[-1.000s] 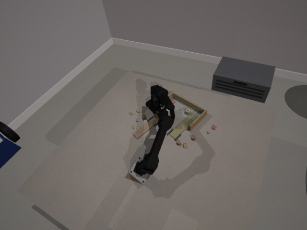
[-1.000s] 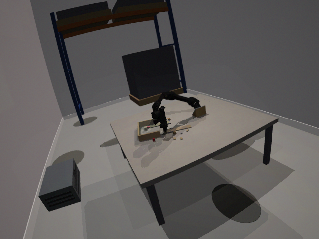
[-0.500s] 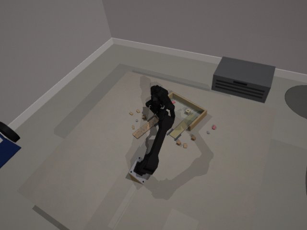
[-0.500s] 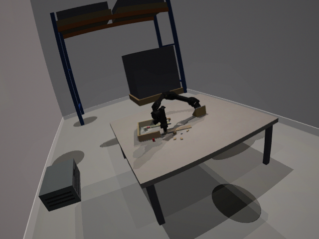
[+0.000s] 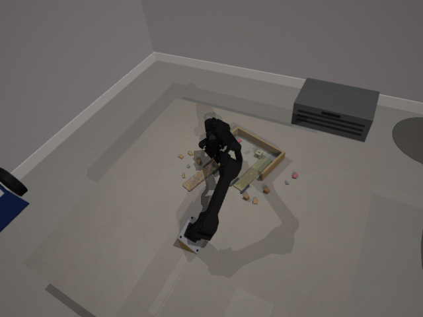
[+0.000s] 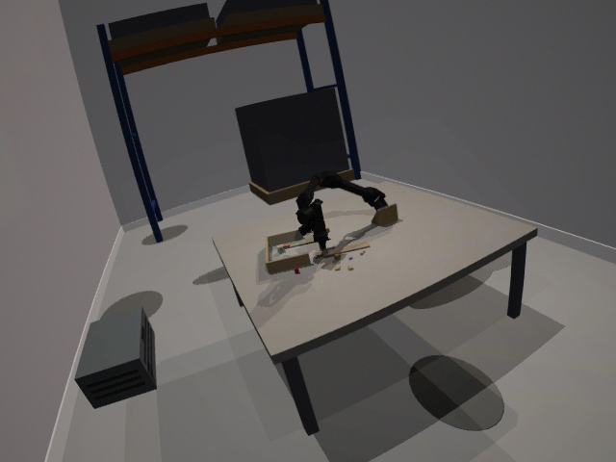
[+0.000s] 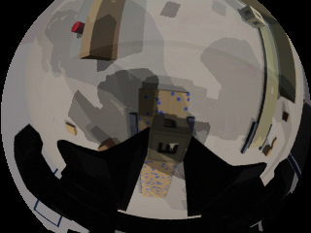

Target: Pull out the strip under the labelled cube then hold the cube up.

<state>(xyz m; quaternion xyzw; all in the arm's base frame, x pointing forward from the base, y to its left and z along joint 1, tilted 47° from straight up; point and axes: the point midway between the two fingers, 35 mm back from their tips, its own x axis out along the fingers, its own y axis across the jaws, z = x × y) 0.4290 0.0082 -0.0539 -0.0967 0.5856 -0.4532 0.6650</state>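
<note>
My gripper (image 5: 218,162) (image 6: 321,251) (image 7: 167,134) points down and is shut on a pale cube marked E (image 7: 167,146), with one finger on each side. The cube is over a tan strip with blue specks (image 5: 196,180) (image 6: 355,247) (image 7: 157,180), which shows beyond and before it in the wrist view. Whether the cube still touches this strip cannot be told. A plain yellow-green strip (image 5: 250,174) (image 6: 301,243) (image 7: 272,92) lies to one side, with a second pale marked cube (image 5: 258,153) (image 7: 253,16) at its far end.
A low wooden frame wall (image 5: 261,139) (image 6: 288,263) (image 7: 99,41) stands around the second cube. Short dark rails (image 5: 245,189) (image 7: 133,123) flank the strips. Small brown blocks (image 5: 266,190), tan chips (image 5: 180,156) and red pieces (image 5: 295,175) (image 6: 296,270) (image 7: 78,27) lie scattered around.
</note>
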